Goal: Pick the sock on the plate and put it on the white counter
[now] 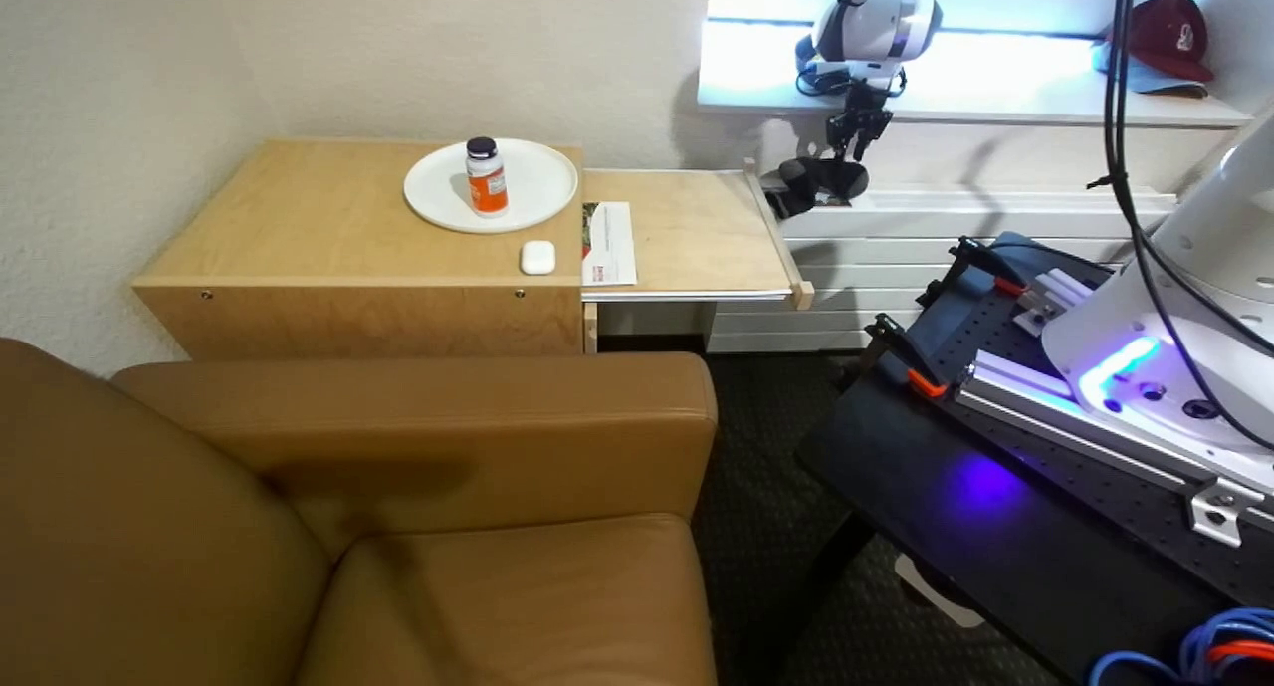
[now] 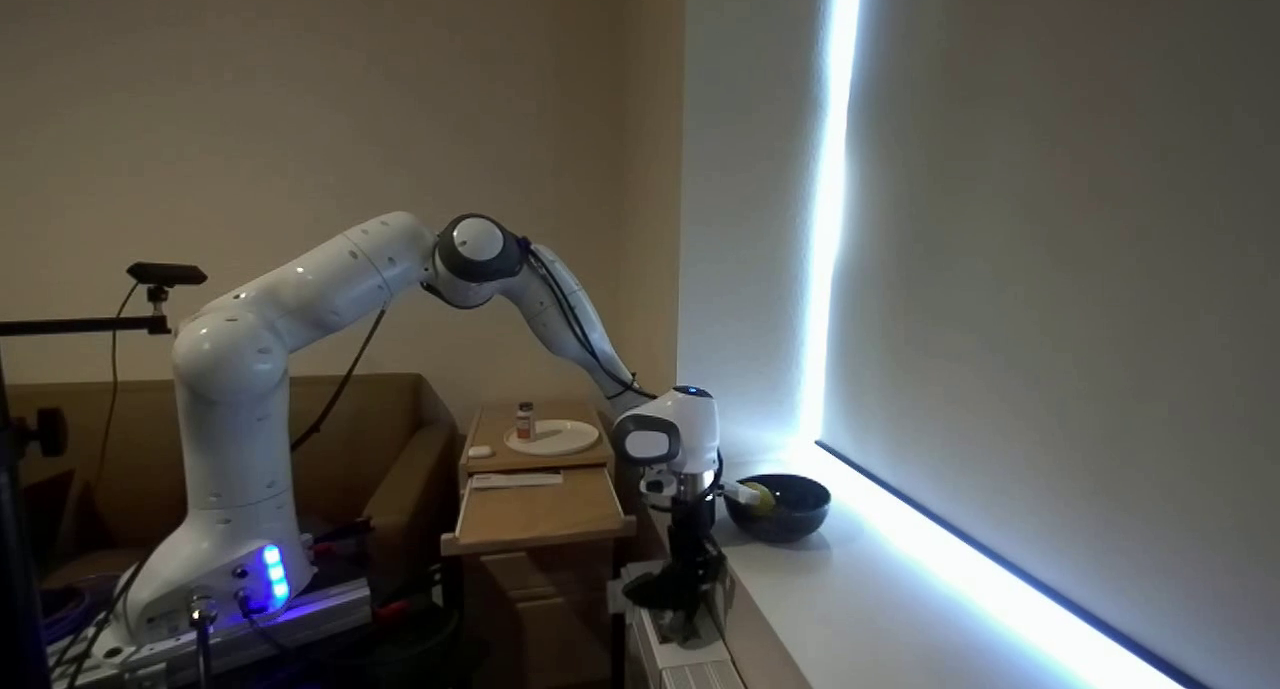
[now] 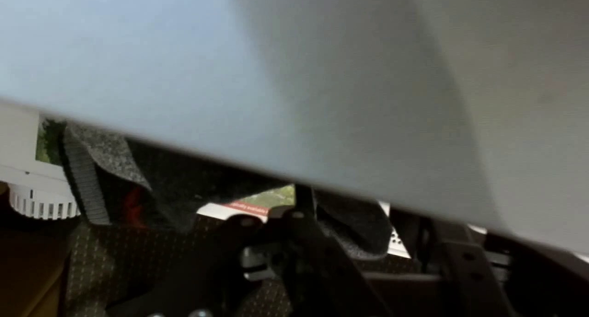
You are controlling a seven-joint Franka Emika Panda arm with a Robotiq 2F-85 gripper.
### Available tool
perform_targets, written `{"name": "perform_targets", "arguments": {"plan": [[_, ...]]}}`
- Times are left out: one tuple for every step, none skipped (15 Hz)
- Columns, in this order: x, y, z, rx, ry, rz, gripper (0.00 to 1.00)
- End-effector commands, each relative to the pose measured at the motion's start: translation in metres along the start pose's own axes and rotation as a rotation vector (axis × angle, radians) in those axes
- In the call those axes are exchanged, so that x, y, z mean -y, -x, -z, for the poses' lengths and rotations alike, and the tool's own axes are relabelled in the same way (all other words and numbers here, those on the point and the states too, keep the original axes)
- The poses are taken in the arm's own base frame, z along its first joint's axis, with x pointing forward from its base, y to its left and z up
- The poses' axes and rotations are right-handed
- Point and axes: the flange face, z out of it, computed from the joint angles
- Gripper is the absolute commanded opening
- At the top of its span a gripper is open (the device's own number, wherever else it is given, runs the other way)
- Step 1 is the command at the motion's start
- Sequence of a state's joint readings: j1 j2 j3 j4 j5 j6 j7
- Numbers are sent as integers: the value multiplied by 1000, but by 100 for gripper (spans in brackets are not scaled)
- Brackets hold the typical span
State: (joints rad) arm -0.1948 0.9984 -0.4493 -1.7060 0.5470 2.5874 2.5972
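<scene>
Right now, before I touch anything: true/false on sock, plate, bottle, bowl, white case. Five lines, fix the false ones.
1. In the wrist view, a pale surface hides part of the sock. True.
2. The bottle stands upright on the plate. True.
3. The sock lies on the plate. False: it is at the fingers, away from the plate.
4. The bowl sits on the wooden tabletop. False: it sits on the white counter by the window.
5. The small white case lies off the plate. True.

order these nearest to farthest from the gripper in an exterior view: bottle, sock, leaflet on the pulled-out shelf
1. Sock, right by the gripper
2. Leaflet, to the left on the shelf
3. Bottle, farther left on the plate
</scene>
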Motion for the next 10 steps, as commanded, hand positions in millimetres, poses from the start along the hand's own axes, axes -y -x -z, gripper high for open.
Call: {"name": "perform_targets", "arguments": {"plan": [[25,7,5,24,0,-76,80],[29,6,7,27,1,-90,86],[31,5,7,22,5,-100,94],[30,7,8,24,27,-96,98],[30,9,14,30,54,-77,100],[30,10,19,34,77,-57,100],[28,12,29,71,130,-18,100],[28,9,39,88,148,13,100],[32,6,46,103,170,34,100],[38,-1,57,109,193,62,100]]}}
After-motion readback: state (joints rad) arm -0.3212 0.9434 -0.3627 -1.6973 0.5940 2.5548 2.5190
